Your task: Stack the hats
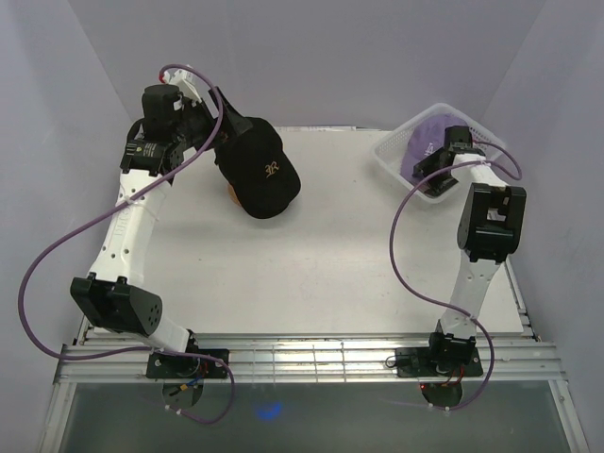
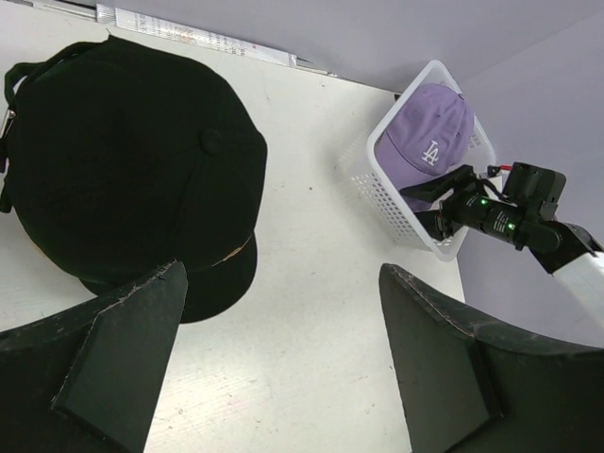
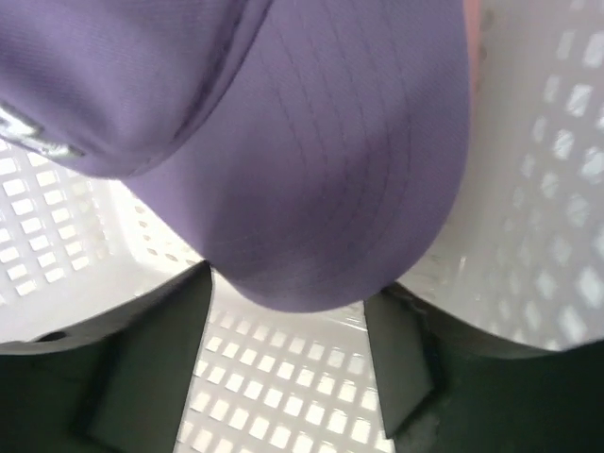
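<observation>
A black hat (image 1: 260, 170) with a gold logo sits at the back left of the table; in the left wrist view the black hat (image 2: 123, 170) fills the upper left. My left gripper (image 2: 283, 283) hangs open just beside it, with the hat's brim and bare table showing between its fingers. A lavender hat (image 1: 420, 146) lies in the white mesh basket (image 1: 392, 156) at the back right. My right gripper (image 1: 432, 170) reaches into the basket. It (image 3: 293, 311) is closing, and the tip of the lavender hat's brim (image 3: 321, 170) lies between its fingers.
A bit of a wooden stand (image 1: 232, 195) shows under the black hat. The basket's mesh wall (image 3: 283, 396) sits close below my right fingers. White walls close off the back and both sides. A purple cable loops beside each arm.
</observation>
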`<action>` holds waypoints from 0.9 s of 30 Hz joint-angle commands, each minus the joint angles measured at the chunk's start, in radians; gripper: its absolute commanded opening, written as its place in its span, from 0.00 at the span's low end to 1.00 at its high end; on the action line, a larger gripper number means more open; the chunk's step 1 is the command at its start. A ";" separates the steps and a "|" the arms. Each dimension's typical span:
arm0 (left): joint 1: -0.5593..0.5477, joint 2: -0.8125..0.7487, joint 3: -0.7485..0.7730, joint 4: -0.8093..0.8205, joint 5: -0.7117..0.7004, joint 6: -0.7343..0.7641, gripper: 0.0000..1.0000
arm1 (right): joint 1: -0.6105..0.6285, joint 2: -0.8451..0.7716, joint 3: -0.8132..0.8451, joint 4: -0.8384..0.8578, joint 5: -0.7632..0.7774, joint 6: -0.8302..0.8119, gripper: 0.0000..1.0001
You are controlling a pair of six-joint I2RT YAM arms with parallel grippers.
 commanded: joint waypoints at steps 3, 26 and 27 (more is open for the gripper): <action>-0.008 -0.022 0.003 0.001 -0.013 0.015 0.93 | -0.036 -0.110 -0.079 0.126 0.053 0.020 0.48; -0.014 -0.037 -0.009 0.004 -0.018 0.017 0.93 | -0.087 -0.294 -0.211 0.273 0.002 0.069 0.16; -0.012 -0.039 -0.009 0.004 -0.018 0.017 0.93 | -0.088 -0.299 -0.211 0.276 0.005 0.069 0.16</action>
